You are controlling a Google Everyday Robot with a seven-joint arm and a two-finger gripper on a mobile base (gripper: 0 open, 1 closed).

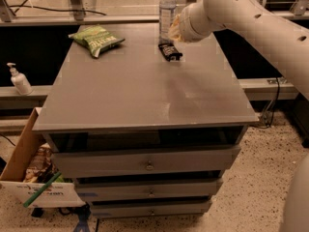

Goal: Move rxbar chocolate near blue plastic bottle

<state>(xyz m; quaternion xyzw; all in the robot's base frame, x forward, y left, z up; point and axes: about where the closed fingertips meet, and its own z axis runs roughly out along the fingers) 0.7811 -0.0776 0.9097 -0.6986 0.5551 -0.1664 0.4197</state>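
The rxbar chocolate (pixel 170 51), a small black wrapper with faint print, lies flat on the grey table (pixel 145 95) near the far edge. Right behind it stands the blue plastic bottle (pixel 167 9), tall and clear with a white cap. My gripper (pixel 174 33) hangs just above and slightly right of the bar, beside the bottle's base, open and apart from the bar. The white arm reaches in from the upper right.
A green chip bag (pixel 96 38) lies at the far left of the table. A white pump bottle (pixel 19 80) stands on a ledge to the left. A cardboard box (pixel 34 178) with items sits on the floor at lower left. Drawers (pixel 149 163) sit below the tabletop.
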